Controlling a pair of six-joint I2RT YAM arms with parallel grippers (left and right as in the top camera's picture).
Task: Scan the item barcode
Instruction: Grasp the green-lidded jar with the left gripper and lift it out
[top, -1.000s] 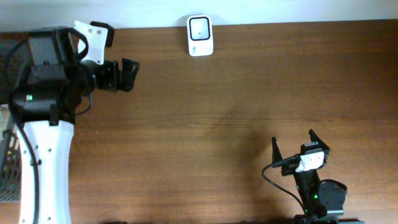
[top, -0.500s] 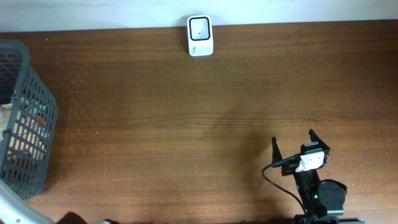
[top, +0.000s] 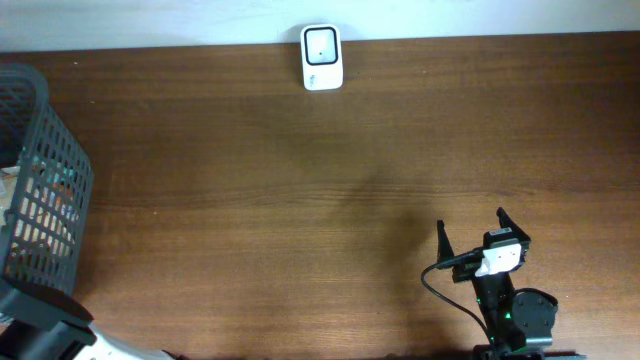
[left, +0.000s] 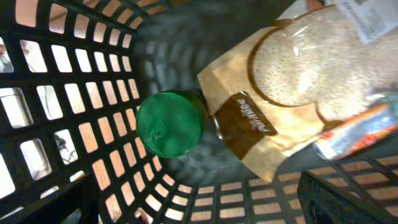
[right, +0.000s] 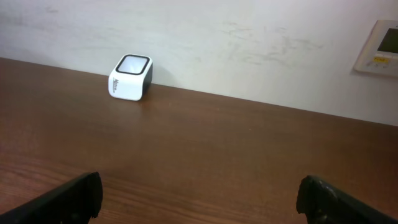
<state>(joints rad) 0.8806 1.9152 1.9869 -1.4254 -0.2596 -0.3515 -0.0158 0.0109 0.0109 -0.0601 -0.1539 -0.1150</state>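
Green lid (left: 170, 123) and grain bag (left: 280, 81) show only wrist-side.

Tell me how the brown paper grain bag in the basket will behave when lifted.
The grain bag will probably sag and shift, since its clear window shows loose grains filling it. It looks fairly heavy for its size, being bulged full. The paper should grip acceptably, though the window film may be slicker.

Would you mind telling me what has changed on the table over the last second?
The left arm swung from the far left of the table back to the near-left corner, uncovering the basket; nothing was grasped. The scanner and the open right gripper stayed put.
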